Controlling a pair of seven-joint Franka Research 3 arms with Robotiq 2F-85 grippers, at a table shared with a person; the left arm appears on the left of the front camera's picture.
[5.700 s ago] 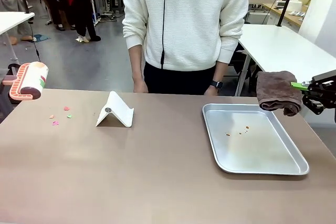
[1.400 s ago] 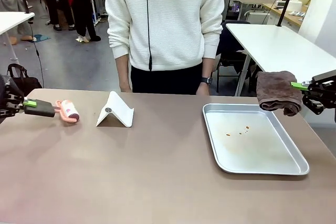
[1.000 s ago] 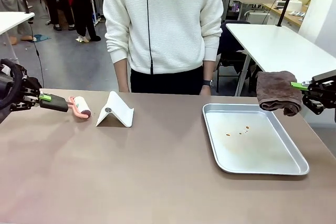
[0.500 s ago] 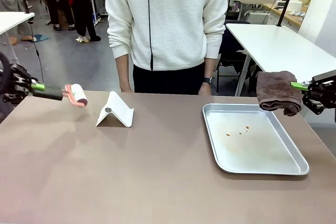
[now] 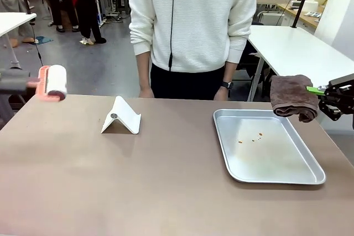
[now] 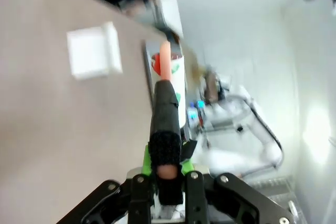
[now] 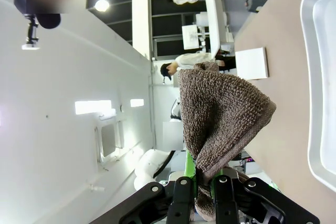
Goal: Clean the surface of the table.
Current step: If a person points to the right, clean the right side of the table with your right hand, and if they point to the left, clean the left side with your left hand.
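While left gripper (image 6: 165,163) clamps the roller (image 5: 56,82) and right gripper (image 7: 202,177) the cloth (image 5: 292,95), I judge the table (image 5: 166,181) rigid, smooth: press, not grasp.

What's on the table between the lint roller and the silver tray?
Front view: a white folded stand on the table, nearer the lint roller than the tray; otherwise bare tabletop.

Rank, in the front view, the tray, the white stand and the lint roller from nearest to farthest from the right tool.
1. tray, right side, just beside the right tool.
2. white stand, left of the middle.
3. lint roller, far left, raised.
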